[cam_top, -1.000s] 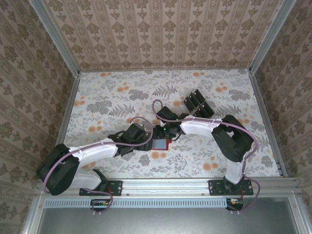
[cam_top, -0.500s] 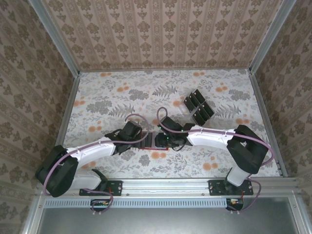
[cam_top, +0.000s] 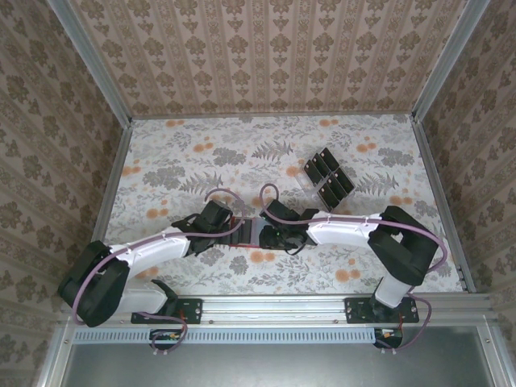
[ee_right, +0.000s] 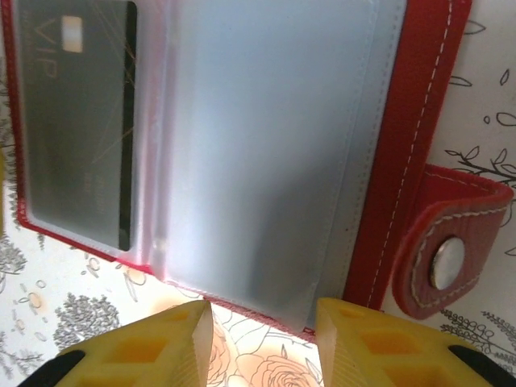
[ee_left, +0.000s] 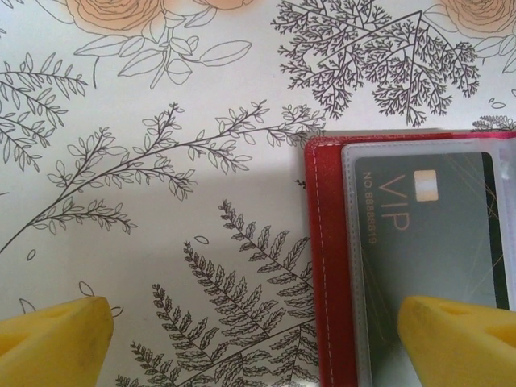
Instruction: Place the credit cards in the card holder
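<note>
- Open holder (ee_right: 411,145) lies on the table (cam_top: 161,161) between the grippers, with one card (ee_right: 76,121) in its sleeve.
- Right gripper (ee_right: 262,339): part-spread at its edge, seemingly pinching nothing.
- Left gripper (ee_left: 258,347): spread wide, one finger (ee_left: 459,343) over the holder.
- Other cards (cam_top: 326,173) lie well apart.

Robot test booth: wallpapered walls (cam_top: 266,48), aluminium frame (cam_top: 274,305).

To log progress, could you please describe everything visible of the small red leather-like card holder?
The red, white-stitched card holder lies open on the floral table. Its clear plastic sleeves lie exposed; one holds a black VIP card. A snap tab sticks out sideways. The left gripper has one yellow fingertip over a sleeve.
</note>
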{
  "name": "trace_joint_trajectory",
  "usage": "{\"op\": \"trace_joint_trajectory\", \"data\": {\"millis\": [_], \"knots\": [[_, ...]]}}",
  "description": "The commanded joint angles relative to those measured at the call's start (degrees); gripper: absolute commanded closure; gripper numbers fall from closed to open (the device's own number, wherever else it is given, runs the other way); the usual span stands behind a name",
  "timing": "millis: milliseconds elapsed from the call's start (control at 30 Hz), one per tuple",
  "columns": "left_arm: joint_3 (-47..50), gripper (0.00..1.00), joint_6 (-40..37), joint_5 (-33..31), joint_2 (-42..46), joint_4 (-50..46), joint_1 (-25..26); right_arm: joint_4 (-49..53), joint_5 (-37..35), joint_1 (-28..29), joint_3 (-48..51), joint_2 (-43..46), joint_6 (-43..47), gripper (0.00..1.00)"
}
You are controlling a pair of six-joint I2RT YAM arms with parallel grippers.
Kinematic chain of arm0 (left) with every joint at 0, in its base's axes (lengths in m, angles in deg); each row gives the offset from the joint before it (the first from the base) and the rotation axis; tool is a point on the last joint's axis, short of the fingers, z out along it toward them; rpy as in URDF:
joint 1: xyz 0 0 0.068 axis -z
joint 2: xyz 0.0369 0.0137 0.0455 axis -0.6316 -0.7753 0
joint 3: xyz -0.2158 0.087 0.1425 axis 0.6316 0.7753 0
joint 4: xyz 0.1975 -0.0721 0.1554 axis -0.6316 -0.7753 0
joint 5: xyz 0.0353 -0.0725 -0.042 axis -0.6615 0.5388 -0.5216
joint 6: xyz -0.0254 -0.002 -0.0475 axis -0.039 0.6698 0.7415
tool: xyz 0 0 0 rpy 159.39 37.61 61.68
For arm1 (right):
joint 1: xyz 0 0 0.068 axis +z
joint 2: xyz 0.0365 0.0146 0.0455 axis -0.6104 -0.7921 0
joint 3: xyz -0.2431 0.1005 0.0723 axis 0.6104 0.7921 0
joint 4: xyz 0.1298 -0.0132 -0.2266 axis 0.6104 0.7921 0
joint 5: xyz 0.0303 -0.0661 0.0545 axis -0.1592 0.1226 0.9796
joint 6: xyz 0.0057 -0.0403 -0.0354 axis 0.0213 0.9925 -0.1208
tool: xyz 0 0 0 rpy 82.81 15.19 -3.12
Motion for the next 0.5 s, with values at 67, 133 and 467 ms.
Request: {"op": "trace_joint_trajectory", "data": {"millis": [67, 133, 467], "knots": [[0.7, 0.00, -0.9, 0.5, 1.0, 0.4, -0.4, -0.6, -0.6, 0.3, -0.8, -1.7, -1.2, 0.60], [0.7, 0.00, -1.0, 0.6, 0.9, 0.5, -0.4, -1.0, -0.5, 0.3, -0.7, -1.9, -1.2, 0.60], [0.7, 0.00, -1.1, 0.7, 0.4, 0.9, -0.4, -4.2, 0.4, 0.3, -0.2, -1.3, -1.5, 0.61]]}}
